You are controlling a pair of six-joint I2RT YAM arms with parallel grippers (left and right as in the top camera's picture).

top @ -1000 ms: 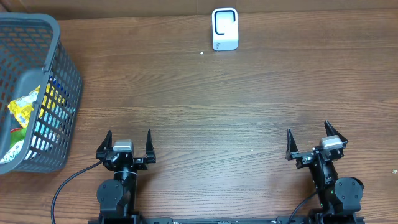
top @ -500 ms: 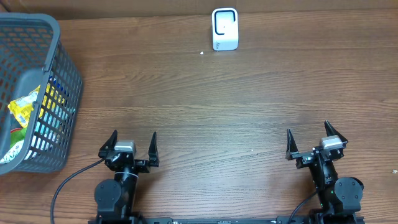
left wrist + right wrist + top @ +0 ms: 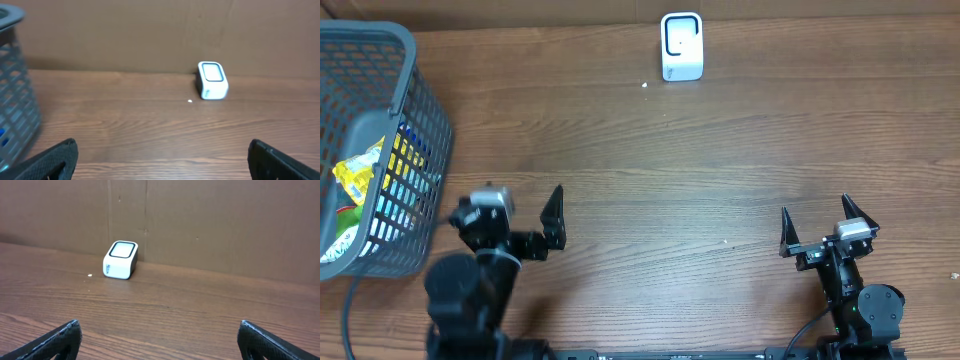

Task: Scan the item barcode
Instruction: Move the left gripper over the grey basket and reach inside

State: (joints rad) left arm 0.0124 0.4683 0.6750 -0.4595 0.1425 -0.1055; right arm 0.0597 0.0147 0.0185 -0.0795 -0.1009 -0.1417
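Bare wooden table (image 3: 670, 180), cardboard wall behind. My left claw (image 3: 515, 212) stands wide apart, holding nothing. The yellow packet (image 3: 355, 172) lies in the basket (image 3: 425, 130) just to its left, the scanner (image 3: 681, 46) far ahead. A careless dip could snag the mesh.

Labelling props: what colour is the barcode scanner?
White barcode scanner, dark-rimmed window; right wrist view shows it best.
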